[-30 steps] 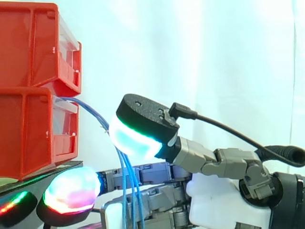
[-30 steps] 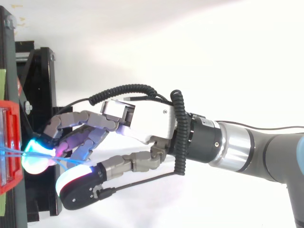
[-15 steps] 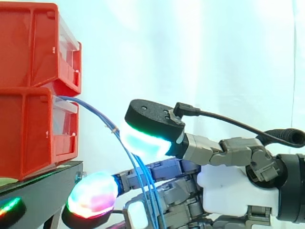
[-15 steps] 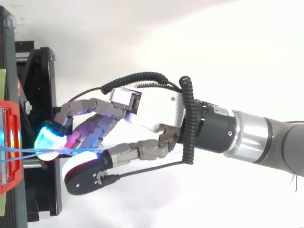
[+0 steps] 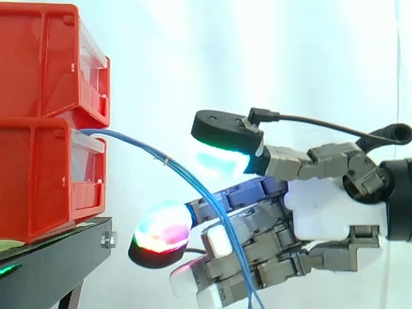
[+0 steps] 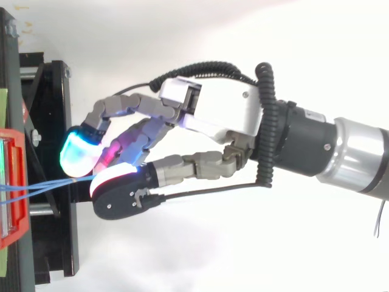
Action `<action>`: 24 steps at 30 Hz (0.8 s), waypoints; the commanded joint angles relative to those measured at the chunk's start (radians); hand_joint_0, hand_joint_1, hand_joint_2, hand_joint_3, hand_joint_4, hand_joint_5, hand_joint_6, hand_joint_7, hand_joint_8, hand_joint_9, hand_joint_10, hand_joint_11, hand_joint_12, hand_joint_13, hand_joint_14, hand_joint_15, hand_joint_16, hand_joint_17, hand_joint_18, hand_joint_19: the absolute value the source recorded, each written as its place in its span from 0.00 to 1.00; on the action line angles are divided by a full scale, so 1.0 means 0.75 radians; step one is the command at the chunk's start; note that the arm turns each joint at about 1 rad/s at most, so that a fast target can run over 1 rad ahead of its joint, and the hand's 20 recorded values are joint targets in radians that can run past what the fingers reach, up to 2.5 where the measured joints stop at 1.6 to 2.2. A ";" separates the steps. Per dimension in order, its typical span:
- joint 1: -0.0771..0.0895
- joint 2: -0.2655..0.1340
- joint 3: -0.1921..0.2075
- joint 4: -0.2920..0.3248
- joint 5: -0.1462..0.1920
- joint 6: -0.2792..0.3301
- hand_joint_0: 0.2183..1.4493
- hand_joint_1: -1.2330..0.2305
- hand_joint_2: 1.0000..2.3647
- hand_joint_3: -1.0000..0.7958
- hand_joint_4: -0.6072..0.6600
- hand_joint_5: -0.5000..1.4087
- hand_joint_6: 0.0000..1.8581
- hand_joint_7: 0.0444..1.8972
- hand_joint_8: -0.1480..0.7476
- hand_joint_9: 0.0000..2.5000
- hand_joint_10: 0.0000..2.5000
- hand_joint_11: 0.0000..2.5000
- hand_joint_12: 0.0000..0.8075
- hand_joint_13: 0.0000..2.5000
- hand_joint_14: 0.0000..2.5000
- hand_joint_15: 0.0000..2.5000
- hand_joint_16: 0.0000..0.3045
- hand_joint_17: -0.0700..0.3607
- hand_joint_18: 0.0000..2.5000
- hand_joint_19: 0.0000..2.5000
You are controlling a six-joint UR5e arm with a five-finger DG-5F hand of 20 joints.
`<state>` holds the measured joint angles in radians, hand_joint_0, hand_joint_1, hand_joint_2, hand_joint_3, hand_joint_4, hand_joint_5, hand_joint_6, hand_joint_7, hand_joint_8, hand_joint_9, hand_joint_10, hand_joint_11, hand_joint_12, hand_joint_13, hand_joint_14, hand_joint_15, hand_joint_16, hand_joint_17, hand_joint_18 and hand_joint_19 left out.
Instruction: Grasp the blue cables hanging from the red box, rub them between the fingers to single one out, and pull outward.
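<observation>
Several thin blue cables (image 5: 148, 149) come out of the front of the lower red bin (image 5: 38, 180). They arc right and downward across the hand (image 5: 328, 206). The cables pass under the cyan-glowing thumb pad (image 5: 222, 158) and in front of the curled fingers. A pink-green fingertip (image 5: 161, 228) sits just left of them. In the top view the cables (image 6: 42, 187) run straight from the red bin (image 6: 12, 182) to the spot where the thumb meets the fingers of the hand (image 6: 225, 115). The hand is pinched shut on them, a short way right of the bins.
A second red bin (image 5: 38, 64) is stacked on the lower one. Both rest on a black stand (image 5: 58, 251) at the left, with a white curtain behind. The arm enters from the right. Open space lies right of the stand.
The hand has drawn back to the right and slightly upward, away from the bins. The blue cables have followed it and now stretch out in a longer arc from the lower bin.
</observation>
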<state>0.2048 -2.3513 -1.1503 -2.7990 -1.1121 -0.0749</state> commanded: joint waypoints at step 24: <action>0.011 0.043 0.073 -0.080 0.012 -0.033 0.32 0.32 0.00 0.31 0.67 0.21 0.27 0.56 0.46 0.46 0.01 0.29 0.45 0.31 0.01 0.17 0.17 0.43 0.26 0.18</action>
<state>0.2128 -2.3197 -1.1233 -2.8564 -1.1053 -0.0982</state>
